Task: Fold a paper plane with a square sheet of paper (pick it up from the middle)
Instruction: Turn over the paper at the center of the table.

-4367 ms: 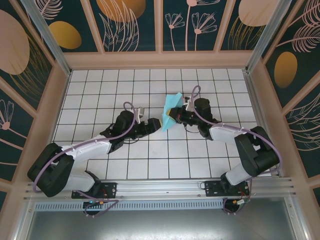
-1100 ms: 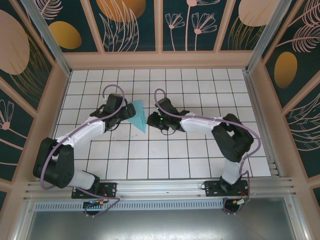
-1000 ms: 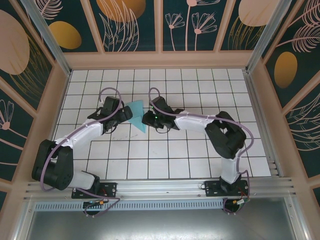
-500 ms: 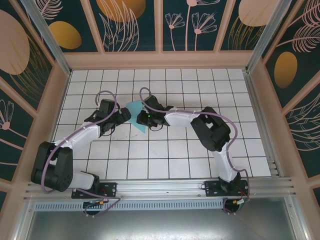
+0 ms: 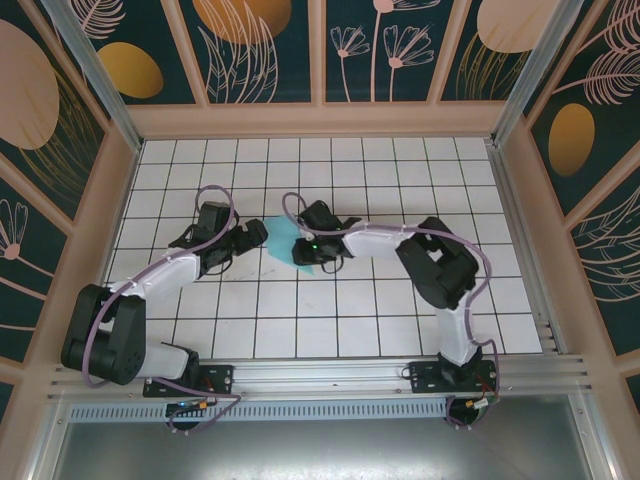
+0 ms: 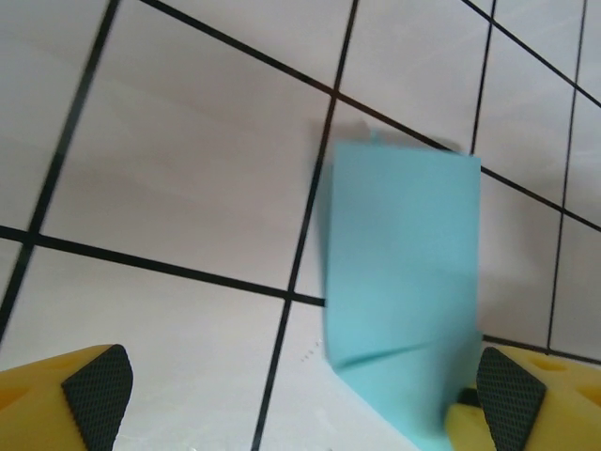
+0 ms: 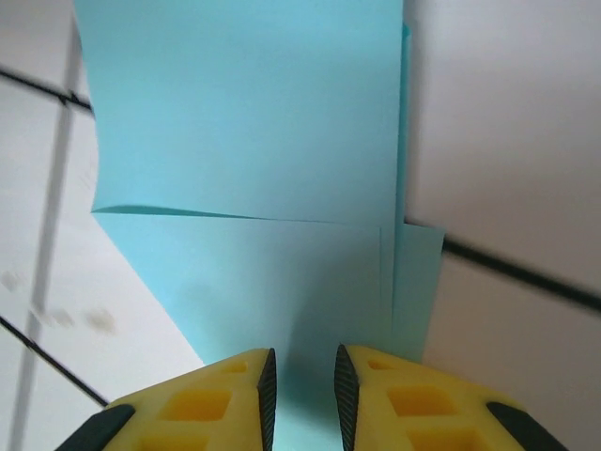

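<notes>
The light-blue paper (image 5: 285,246), folded with a diagonal crease, lies on the white grid table left of centre. In the left wrist view the paper (image 6: 404,272) sits ahead and to the right, its lower edge close to my right-hand pad (image 6: 509,395). My left gripper (image 5: 254,233) (image 6: 300,399) stands wide open just left of the paper, holding nothing. My right gripper (image 5: 302,254) (image 7: 303,362) is low over the paper (image 7: 254,141), its jaws a narrow gap apart with the flat sheet showing between them.
The white tiled table (image 5: 330,320) is walled by wooden panels on three sides. Both arms reach into the left-middle area, their grippers about one tile apart. The rail (image 5: 320,375) with the arm bases runs along the near edge.
The left gripper has drawn back left. The right gripper has swung left and come down over the paper, which now lies flatter and further left.
</notes>
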Controlling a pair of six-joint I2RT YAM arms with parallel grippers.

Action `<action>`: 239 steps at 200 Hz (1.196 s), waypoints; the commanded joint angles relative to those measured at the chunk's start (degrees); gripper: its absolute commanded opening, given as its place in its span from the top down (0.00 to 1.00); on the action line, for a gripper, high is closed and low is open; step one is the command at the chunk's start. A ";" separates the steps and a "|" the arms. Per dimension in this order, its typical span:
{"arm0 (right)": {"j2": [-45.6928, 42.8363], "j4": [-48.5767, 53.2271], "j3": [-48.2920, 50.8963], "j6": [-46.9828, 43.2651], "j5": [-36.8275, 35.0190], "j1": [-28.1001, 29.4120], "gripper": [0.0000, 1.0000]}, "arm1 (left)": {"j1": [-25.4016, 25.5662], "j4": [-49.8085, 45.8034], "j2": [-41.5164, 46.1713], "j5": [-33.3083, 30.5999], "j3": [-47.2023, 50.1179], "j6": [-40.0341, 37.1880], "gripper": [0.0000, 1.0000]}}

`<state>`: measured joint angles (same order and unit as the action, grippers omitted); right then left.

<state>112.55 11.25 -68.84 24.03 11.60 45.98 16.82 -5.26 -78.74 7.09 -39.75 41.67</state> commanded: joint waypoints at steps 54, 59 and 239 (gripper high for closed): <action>-16.72 -2.76 11.08 9.41 -4.68 -1.09 0.66 | 0.45 13.69 3.49 15.11 7.97 7.75 0.08; -17.03 -3.35 11.62 11.34 -5.43 -0.86 0.67 | 0.70 14.19 3.77 15.23 8.48 8.36 0.08; -6.33 -13.16 14.25 20.63 3.62 -4.21 0.70 | 10.73 22.17 -5.33 16.29 8.29 20.20 0.38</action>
<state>106.30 2.20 -57.84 42.37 10.90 43.11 27.03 14.81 -82.65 22.33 -29.71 60.58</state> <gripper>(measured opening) 0.299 0.642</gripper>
